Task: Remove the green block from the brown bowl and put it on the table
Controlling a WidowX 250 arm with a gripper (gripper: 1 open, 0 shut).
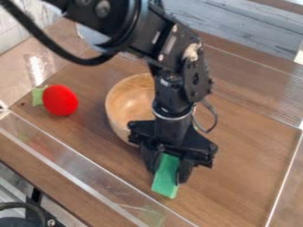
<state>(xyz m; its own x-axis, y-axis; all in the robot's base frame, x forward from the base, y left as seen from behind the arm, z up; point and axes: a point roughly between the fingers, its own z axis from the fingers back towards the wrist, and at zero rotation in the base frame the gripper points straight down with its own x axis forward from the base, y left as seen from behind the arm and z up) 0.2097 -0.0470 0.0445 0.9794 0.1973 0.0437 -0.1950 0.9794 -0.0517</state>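
The green block is outside the brown bowl, down at the front of the table. My gripper points straight down and is shut on the block's upper end, one black finger on each side. The block's lower end is at or just above the tabletop; whether it touches I cannot tell. The bowl stands just behind and to the left of the gripper, partly hidden by the arm, and the part of its inside that shows holds nothing.
A red ball lies on the table at the left. A clear acrylic wall runs along the front edge close to the block. Another clear wall stands at the far left. Open tabletop lies to the right of the arm.
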